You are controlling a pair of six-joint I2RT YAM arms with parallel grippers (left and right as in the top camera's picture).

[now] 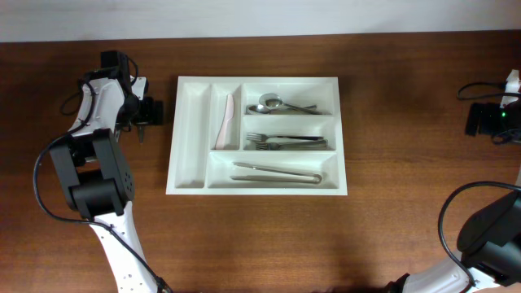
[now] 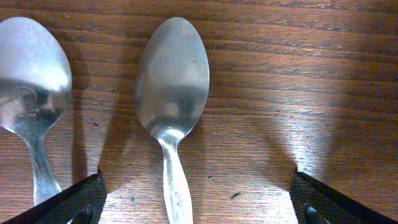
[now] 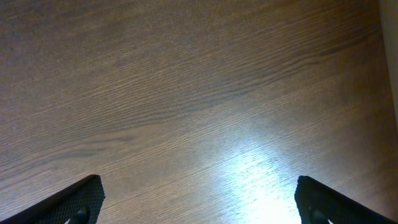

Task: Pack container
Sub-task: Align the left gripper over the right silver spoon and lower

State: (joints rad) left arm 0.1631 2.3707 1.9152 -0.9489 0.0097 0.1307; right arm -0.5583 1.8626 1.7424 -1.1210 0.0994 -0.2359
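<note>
The container (image 1: 186, 130) is a large white tray in the middle of the table. It holds a pale knife (image 1: 225, 120), spoons (image 1: 281, 104), forks (image 1: 285, 142) and tongs (image 1: 277, 172) in separate compartments; its leftmost narrow compartment is bare. My left gripper (image 1: 146, 112) hovers just left of the tray. In the left wrist view it (image 2: 196, 208) is open, low over a metal spoon (image 2: 171, 93) whose handle runs between the fingers (image 2: 74, 202). A second spoon (image 2: 31, 81) lies to its left. My right gripper (image 3: 199, 208) is open over bare wood at the far right (image 1: 480, 120).
The brown wooden table (image 1: 391, 179) carries the tray. The left arm's links (image 1: 94, 175) stand along the left edge and the right arm's base (image 1: 488, 236) fills the bottom right corner. Cables loop near both arms.
</note>
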